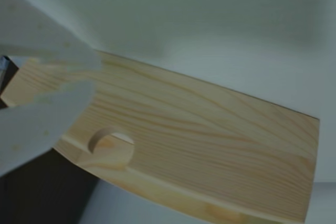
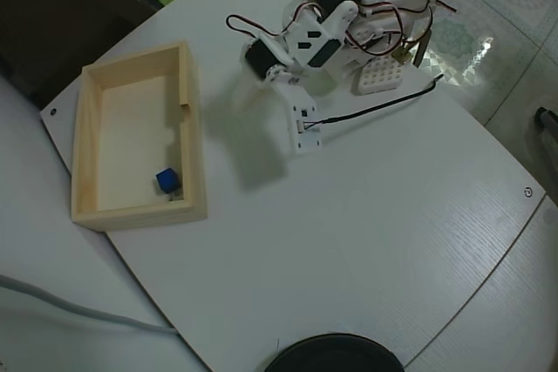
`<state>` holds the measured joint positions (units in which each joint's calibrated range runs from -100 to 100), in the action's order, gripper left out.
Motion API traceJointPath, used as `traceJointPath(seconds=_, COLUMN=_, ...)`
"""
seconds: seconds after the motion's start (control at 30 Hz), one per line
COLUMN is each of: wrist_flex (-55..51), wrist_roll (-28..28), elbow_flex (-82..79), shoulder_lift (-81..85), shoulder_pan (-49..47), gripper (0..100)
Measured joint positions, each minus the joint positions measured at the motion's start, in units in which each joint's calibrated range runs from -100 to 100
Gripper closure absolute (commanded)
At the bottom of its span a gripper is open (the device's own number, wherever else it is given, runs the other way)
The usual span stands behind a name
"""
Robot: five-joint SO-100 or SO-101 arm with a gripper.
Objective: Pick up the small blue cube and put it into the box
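Overhead view, left to right. The box [image 2: 193, 137] sits at the left of the white table [image 2: 366, 241], its long axis running up and down the picture, with the notch in its right-hand wall. The cube [image 2: 167, 181] lies inside the box on the floor, in the lower right corner, close to the right wall and the near end wall; whether it touches either wall cannot be told. It rests free, with nothing gripping it.

Right of the box, well apart from it, is the arm [image 2: 324, 30], folded back over its base at the upper middle of the table. The gripper [image 2: 304, 134] points down the picture over bare table, clear of the box. From this view its jaws look closed or nearly so, and nothing shows between them.

A white perforated block [image 2: 377, 77] lies beside the arm's base, and a black cable [image 2: 384, 106] runs across the table from the gripper's end toward the right. A dark round object [image 2: 336, 355] shows at the bottom edge.

Wrist view: the two white fingers [image 1: 44, 124] enter from the left, blurred, tips close together with only a narrow gap and empty. Beyond them is the box's outer long wall [image 1: 210, 135] with its notch [image 1: 110, 142].
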<state>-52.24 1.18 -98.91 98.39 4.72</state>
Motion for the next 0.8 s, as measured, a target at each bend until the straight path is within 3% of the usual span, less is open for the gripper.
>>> traceJointPath(seconds=0.53, wrist_flex=0.0, wrist_roll=0.0, elbow_flex=0.0, shoulder_lift=0.0, shoulder_pan=-0.4, gripper=99)
traceJointPath(seconds=0.8, wrist_flex=0.0, wrist_roll=0.0, elbow_flex=0.0, shoulder_lift=0.0, shoulder_pan=-8.8, gripper=99)
